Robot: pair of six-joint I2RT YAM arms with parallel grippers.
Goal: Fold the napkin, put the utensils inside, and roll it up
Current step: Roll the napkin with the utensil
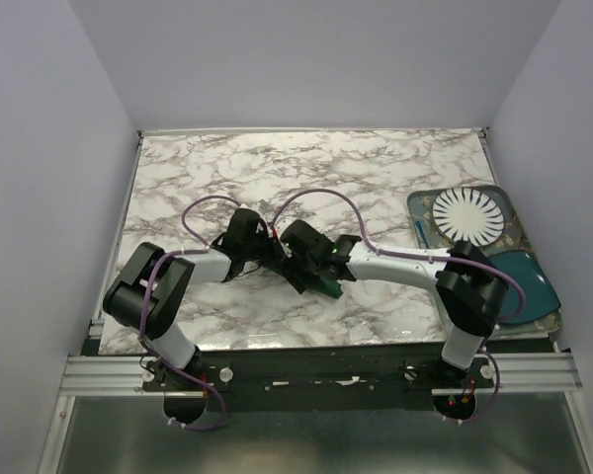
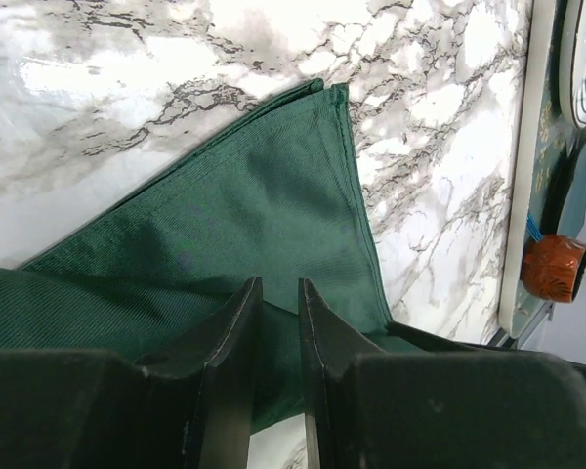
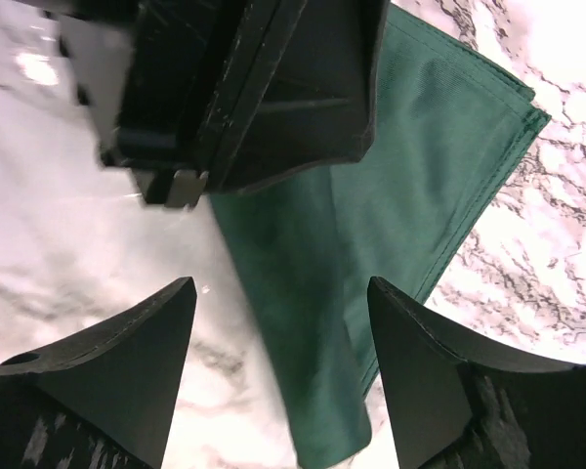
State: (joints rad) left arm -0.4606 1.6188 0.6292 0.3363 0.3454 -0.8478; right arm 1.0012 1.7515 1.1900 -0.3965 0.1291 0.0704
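Left wrist view shows the napkin (image 2: 225,215) lying folded on the marble table (image 2: 439,147), filling the middle of the frame. The left gripper (image 2: 277,288) has its jaws narrowly apart with cloth in the gap; whether it truly pinches, I cannot tell. The right gripper (image 3: 281,288) stands wide open, holding nothing. The cloth is probably light, soft and limp, so the hemmed corner at upper centre is the better place to grasp.

The left pincer (image 2: 278,289) hangs over the folded napkin (image 2: 244,215) on the marble surface (image 2: 127,78), fingers narrowly apart, perhaps pinching cloth.
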